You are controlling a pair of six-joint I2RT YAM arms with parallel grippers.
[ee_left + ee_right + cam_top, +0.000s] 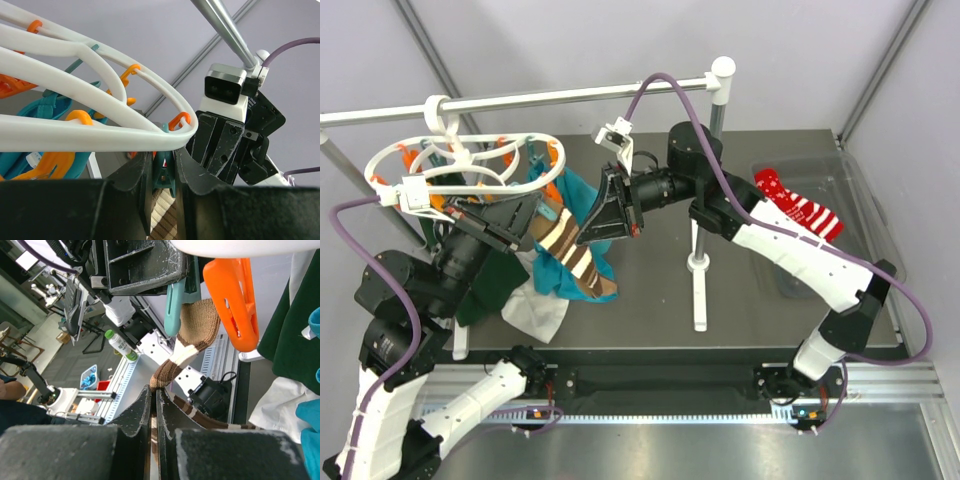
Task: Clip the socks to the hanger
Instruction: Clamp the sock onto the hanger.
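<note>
Pinching the brown sock: right gripper (wrist view only).

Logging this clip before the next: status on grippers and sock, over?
Left gripper shut on teal clothespin of the hanger. Right gripper shut on brown sock, cuff up at that pin; clipped or not, cannot tell. Orange clothespin crowds the cuff.

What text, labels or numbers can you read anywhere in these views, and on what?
No text can be read in any view.
Bottle label, right wrist view: too blurred to read.
Small pale tag, left wrist view: too small to read.
Brown sock, hanger, teal clothespin: no print visible.
</note>
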